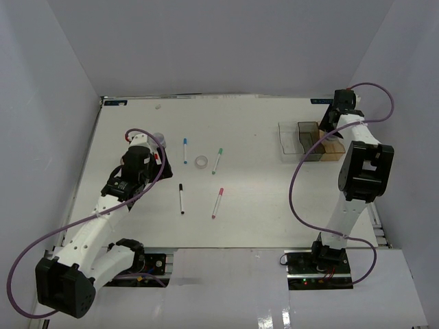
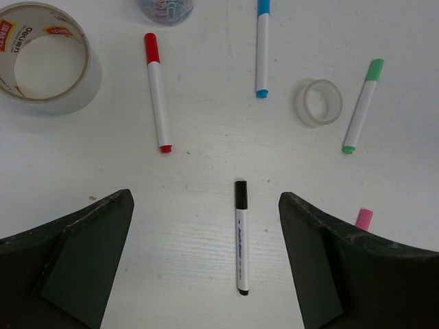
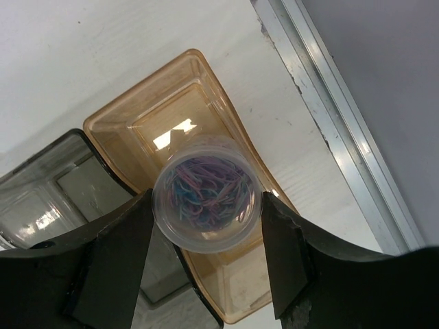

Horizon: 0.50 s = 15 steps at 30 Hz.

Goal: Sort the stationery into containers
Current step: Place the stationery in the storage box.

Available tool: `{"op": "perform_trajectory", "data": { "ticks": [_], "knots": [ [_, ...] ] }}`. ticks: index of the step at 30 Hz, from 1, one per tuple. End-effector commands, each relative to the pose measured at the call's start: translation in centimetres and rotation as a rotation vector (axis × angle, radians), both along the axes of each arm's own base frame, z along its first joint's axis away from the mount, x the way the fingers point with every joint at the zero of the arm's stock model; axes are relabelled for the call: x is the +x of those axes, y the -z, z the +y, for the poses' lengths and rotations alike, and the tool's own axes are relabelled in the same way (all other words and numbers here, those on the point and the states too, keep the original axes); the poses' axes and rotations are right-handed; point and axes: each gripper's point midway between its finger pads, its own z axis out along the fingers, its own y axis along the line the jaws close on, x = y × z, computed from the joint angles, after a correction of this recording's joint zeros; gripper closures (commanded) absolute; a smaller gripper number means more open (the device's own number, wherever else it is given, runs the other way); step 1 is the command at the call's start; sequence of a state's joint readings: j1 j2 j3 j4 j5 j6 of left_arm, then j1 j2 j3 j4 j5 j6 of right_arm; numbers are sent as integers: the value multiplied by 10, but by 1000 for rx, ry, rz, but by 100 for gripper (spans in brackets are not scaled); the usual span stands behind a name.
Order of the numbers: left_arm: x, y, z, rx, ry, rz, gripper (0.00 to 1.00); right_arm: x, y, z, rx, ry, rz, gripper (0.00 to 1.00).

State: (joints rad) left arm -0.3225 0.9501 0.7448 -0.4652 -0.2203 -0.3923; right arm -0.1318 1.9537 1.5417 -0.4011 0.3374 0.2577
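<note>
My left gripper is open and empty, hovering above the table; a black-capped pen lies below, between its fingers. Ahead lie a red-capped pen, a blue-capped pen, a small clear tape roll, a green-capped pen and a pink-capped pen. A large clear tape roll lies at far left. My right gripper is shut on a round clear tub of coloured clips, held above the amber bin.
The three joined bins stand at the far right: clear, smoky grey and amber. A second small tub of coloured clips sits beyond the red pen. The table's metal edge rail runs just past the amber bin.
</note>
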Motion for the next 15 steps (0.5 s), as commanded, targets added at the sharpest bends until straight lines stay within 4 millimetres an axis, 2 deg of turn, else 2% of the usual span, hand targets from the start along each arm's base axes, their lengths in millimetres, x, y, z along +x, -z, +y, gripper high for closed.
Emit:
{"op": "perform_trajectory", "data": {
  "ticks": [1,10,15],
  "knots": [
    [1,0,-2,-5,11,-8,2,24,-21,-6,5,27,-87,51],
    [2,2,-2,-1,14,-1,2,37,-8,-7,28,44,-85,43],
    [2,2,-2,-1,12,0,2,37,1,-6,32,44,-69,33]
  ]
}}
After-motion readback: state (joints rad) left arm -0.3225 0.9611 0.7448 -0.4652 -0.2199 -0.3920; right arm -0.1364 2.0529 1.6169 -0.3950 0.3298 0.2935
